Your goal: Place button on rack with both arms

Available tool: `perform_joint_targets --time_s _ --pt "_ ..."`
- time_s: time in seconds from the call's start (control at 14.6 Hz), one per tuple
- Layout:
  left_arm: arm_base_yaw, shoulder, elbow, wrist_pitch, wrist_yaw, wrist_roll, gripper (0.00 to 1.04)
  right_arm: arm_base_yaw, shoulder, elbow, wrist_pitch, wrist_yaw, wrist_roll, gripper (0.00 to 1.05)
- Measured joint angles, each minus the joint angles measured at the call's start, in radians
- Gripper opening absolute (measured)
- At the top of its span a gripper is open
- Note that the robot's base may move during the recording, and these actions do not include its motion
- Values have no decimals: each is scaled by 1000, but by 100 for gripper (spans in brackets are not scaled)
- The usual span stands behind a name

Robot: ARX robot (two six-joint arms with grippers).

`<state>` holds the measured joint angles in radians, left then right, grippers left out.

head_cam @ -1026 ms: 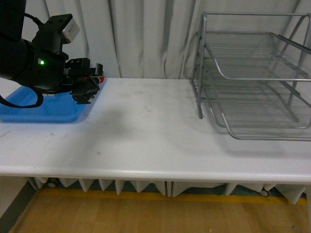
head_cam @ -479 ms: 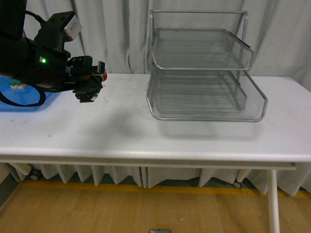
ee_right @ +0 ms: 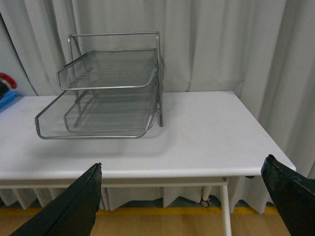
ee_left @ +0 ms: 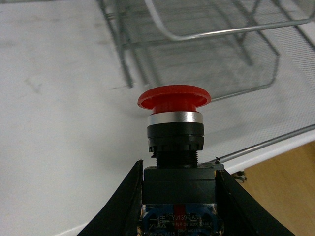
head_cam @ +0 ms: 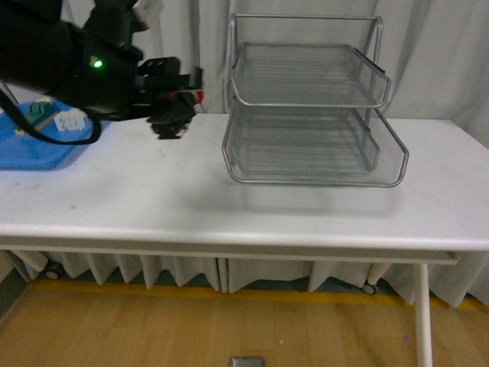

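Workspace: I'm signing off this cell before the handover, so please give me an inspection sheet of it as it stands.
Surface: white table, faint scuffs.
Job's things: button held in the air left of the rack; rack stands on the table, nothing seen in it.
Clutter: blue tray at the table's left end, holding a green block and a white block.
Grippers: left gripper jaws shut on the button's body; right gripper jaws wide open, empty.
Cables: black cable looping under the left arm.
Surroundings: grey curtain behind, wood floor below.
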<state>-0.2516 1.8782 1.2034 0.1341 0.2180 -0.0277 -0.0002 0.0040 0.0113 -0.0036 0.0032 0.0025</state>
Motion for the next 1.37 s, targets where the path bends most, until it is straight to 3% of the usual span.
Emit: perform_joint_targets --time_s 0.27,0.48,1.16,1.23,1.37 --pt "-202 70 179 -73 -43 0 36 0 0 0 0 0 0 98" --pt "-275 232 341 -148 -117 2 35 0 0 0 0 0 0 98" --pt "-326 633 918 -437 -314 8 35 0 0 0 0 0 0 98" --pt "-326 654 944 -456 -320 1 37 0 0 0 0 0 0 98" --pt "-320 676 994 -482 -338 -5 62 0 0 0 0 0 0 98"
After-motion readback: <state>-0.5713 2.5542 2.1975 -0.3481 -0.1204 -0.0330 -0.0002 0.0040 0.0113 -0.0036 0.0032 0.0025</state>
